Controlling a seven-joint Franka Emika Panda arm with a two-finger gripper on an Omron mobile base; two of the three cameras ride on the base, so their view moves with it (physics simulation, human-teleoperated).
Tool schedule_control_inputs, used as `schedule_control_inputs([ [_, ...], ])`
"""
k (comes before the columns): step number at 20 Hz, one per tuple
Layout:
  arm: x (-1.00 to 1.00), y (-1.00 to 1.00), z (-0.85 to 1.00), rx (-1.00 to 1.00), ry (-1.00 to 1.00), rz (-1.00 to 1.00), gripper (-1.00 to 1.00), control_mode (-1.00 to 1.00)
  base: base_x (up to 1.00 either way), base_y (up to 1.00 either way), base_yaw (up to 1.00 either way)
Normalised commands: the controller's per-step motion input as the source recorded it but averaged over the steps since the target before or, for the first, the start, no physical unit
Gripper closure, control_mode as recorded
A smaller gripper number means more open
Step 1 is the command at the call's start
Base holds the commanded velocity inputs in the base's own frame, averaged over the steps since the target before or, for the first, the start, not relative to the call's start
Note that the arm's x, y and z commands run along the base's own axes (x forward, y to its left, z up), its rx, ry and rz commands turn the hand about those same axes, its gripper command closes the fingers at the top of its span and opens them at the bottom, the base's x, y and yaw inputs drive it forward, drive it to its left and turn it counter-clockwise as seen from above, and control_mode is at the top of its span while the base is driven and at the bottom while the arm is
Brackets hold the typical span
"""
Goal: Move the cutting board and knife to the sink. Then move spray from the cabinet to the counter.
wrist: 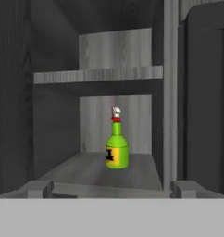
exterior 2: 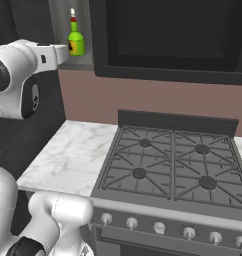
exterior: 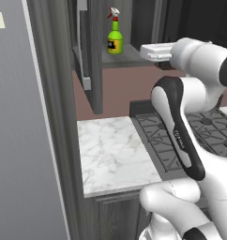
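A lime-green spray (wrist: 117, 150) bottle with a yellow-and-black label and a red-and-white trigger nozzle stands upright on the lower shelf (wrist: 100, 173) of the open dark grey cabinet (wrist: 53, 115), set towards the back, with a second shelf above it. In the hand view the bottle sits almost centred between the two finger tips (wrist: 40, 188) of the gripper (wrist: 113, 189), which stands wide, jaws fully apart and holding nothing, well short of the bottle at the shelf's front edge. From the left base view, the white arm (exterior: 181, 136) reaches up and across, its hand level with the shelf and to the right of the spray. The cabinet door (exterior: 89, 56) hangs open, edge-on to that camera. Below, the white marble-patterned bench (exterior: 115, 154) lies beside a black gas stovetop (exterior 2: 173, 165) with four burners, a row of knobs (exterior 2: 158, 227) along its front. A reddish-brown wall (exterior 2: 158, 100) runs behind both. A black microwave-like unit (exterior 2: 168, 40) hangs over the stove, just right of the cabinet opening in the right base view. A tall grey panel (exterior: 21, 140) occupies the left of the left base view.
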Motion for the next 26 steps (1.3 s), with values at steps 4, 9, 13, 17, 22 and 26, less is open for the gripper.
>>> schedule_control_inputs([
  [4, 0.25, 0.10, 0.00, 0.00, 0.00, -0.04, -1.00, -1.00, 0.00, 0.00, 0.00],
  [9, 0.27, 0.01, 0.05, 0.00, 0.00, -0.10, -1.00, -1.00, 0.00, 0.00, 0.00],
  [13, 0.24, 0.00, 0.15, 0.00, 0.00, -0.14, -1.00, -1.00, 0.00, 0.00, 0.00],
  [17, 0.16, 0.00, 0.09, 0.00, 0.00, -0.14, -1.00, -1.00, 0.00, 0.00, 0.00],
  [22, 0.06, 0.01, 0.02, 0.00, 0.00, -0.05, -1.00, -1.00, 0.00, 0.00, 0.00],
  [26, 0.07, 0.00, 0.00, 0.00, 0.00, 0.01, -1.00, -1.00, 0.00, 0.00, 0.00],
])
